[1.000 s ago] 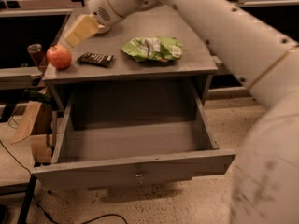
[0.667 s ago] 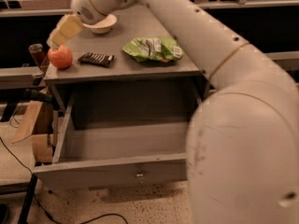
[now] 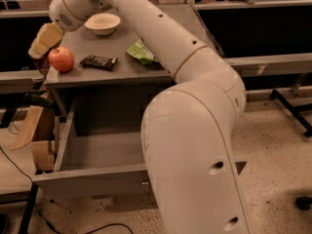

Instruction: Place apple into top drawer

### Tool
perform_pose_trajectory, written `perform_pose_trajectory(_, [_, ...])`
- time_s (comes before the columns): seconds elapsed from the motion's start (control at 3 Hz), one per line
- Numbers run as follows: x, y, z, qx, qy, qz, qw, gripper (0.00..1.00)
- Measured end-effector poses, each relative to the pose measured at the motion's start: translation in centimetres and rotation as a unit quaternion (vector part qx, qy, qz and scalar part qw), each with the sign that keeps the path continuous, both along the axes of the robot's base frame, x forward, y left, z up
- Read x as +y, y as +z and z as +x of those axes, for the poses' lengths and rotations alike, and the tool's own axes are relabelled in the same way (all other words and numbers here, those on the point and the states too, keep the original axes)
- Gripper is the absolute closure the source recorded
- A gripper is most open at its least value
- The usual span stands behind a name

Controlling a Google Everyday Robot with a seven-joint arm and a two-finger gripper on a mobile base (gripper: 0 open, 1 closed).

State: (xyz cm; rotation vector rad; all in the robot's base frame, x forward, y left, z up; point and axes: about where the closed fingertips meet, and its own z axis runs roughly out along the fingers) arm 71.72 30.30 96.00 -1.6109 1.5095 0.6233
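Observation:
The red-orange apple (image 3: pixel 61 59) sits on the grey cabinet top (image 3: pixel 122 69) near its left front corner. My gripper (image 3: pixel 45 40), tan-coloured at the end of the white arm (image 3: pixel 146 28), hangs just above and left of the apple, close to it or touching its upper left side. The top drawer (image 3: pixel 92 182) is pulled out wide below the cabinet top, its grey inside (image 3: pixel 100 147) bare where it shows. My arm's big white body (image 3: pixel 195 145) hides the drawer's right half.
A cream bowl (image 3: pixel 103 22) stands at the back of the cabinet top. A dark snack bar (image 3: pixel 99 61) lies right of the apple, and a green chip bag (image 3: pixel 140 51) lies partly behind my arm. A cardboard box (image 3: pixel 30 130) and cables sit on the floor at the left.
My gripper has moved left and down from near the bowl to just beside the apple. The arm has swung across the view and now covers the drawer's right side.

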Motion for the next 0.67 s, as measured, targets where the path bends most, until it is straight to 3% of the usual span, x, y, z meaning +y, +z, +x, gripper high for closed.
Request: perform_pose_trajectory(0.67, [2.0,-4.7,1.4,0.053,-0.004,-0.016,0.9984,0.0])
